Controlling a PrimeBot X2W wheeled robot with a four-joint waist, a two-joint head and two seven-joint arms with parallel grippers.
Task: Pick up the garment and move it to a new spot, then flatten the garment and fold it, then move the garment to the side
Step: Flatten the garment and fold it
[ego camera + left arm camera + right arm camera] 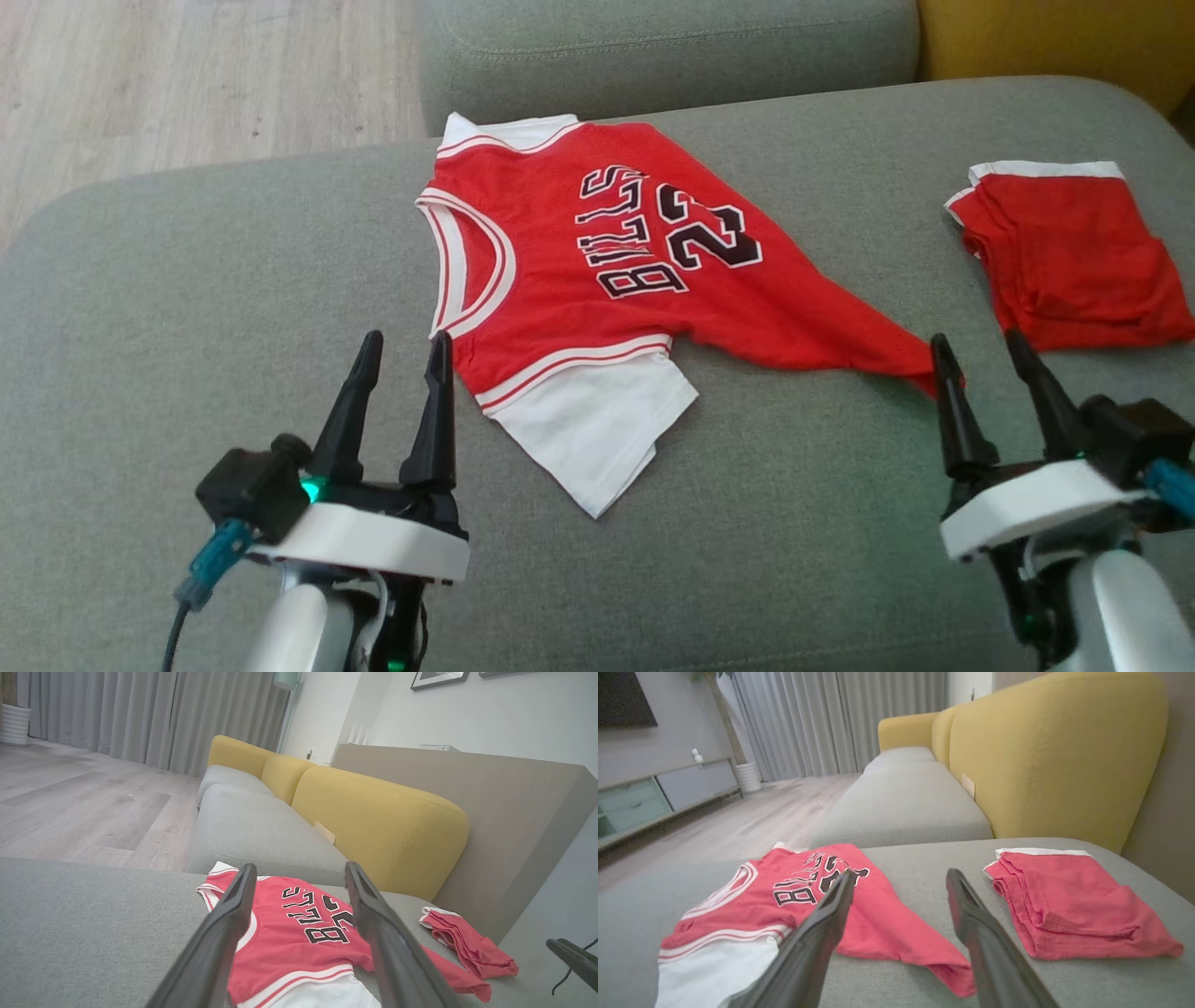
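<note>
Grey sofa seat, red jersey, wood floor

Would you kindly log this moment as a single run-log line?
jersey lying unfolded on grey cushion | folded red garment at right | left tool open, by armhole | right tool open, by jersey corner | nothing held

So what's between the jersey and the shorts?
Just bare grey cushion. In the head view, nothing lies on it between the jersey and the folded shorts.
</note>
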